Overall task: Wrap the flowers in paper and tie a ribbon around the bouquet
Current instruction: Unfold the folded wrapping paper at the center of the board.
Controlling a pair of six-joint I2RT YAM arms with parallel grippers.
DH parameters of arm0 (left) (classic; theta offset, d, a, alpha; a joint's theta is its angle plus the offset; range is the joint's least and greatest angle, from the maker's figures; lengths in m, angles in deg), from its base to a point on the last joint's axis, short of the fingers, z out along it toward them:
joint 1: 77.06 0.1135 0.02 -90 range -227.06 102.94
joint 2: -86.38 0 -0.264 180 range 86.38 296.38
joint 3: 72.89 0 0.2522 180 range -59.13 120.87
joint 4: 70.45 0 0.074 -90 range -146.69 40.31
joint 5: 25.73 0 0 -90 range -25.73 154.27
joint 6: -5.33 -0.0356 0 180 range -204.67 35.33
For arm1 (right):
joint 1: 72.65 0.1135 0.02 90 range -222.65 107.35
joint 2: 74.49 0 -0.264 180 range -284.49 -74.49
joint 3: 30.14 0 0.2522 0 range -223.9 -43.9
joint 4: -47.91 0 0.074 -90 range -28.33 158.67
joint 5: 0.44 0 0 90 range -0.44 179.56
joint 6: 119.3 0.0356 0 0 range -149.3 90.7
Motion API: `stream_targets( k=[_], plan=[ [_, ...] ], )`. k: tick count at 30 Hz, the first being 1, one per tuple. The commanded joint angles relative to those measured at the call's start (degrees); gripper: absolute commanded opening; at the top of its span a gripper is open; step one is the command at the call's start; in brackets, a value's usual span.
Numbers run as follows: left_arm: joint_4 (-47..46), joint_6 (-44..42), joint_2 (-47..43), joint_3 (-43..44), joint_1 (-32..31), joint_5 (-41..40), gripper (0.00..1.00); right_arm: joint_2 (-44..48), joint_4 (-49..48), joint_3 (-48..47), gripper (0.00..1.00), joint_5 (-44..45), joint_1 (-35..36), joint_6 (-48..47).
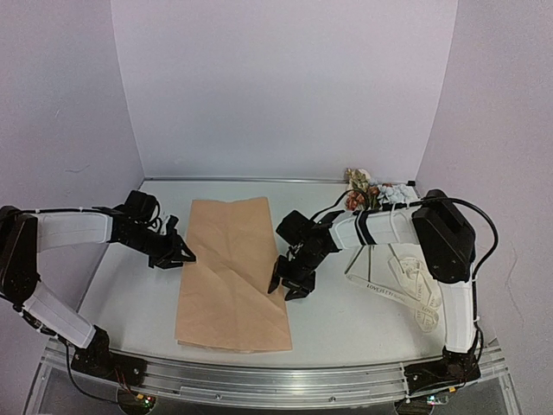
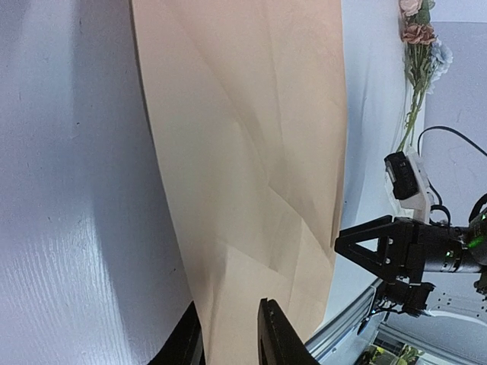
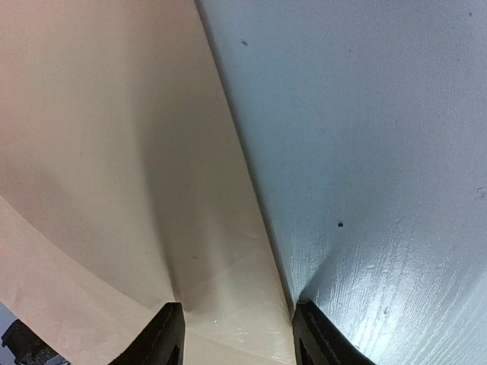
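The tan paper (image 1: 232, 272) lies flat and creased on the table between my two grippers. My left gripper (image 1: 184, 256) is at its left edge. In the left wrist view the left gripper (image 2: 232, 336) is open, and the paper (image 2: 243, 137) edge runs between its fingers. My right gripper (image 1: 289, 287) is low at the paper's right edge. In the right wrist view it (image 3: 237, 336) stands open and straddles the edge of the paper (image 3: 99, 152). The flowers (image 1: 367, 192) lie at the back right. The cream ribbon (image 1: 402, 292) lies looped under my right arm.
White walls close the table (image 1: 346, 324) at the back and both sides. A metal rail (image 1: 276, 373) runs along the near edge. The flowers (image 2: 418, 53) and my right gripper (image 2: 384, 251) also show in the left wrist view.
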Motion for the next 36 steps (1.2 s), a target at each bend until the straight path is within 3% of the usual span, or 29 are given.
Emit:
stream_targets(
  k=[1, 12, 24, 31, 36],
  plan=[
    [2.6, -2.2, -2.6, 0.3, 0.0, -0.4, 0.22, -2.7, 1.2, 0.9, 0.50, 1.7, 0.6, 0.1],
    [7.7, -5.0, -3.8, 3.0, -0.1, -0.4, 0.28, -3.1, 1.3, 0.7, 0.48, 1.6, 0.6, 0.3],
    [10.5, -6.5, -4.4, 4.0, -0.1, 0.0, 0.16, -3.7, 1.6, -0.2, 0.45, 1.4, 0.9, 0.4],
    [11.9, -7.2, -4.9, 4.1, 0.0, -0.2, 0.28, -4.1, 1.6, -0.5, 0.44, 1.6, 1.2, 0.5],
    [12.3, -7.3, -5.0, 3.8, -0.1, -0.2, 0.30, -4.0, 1.6, -0.3, 0.44, 1.7, 1.3, 0.5]
  ],
)
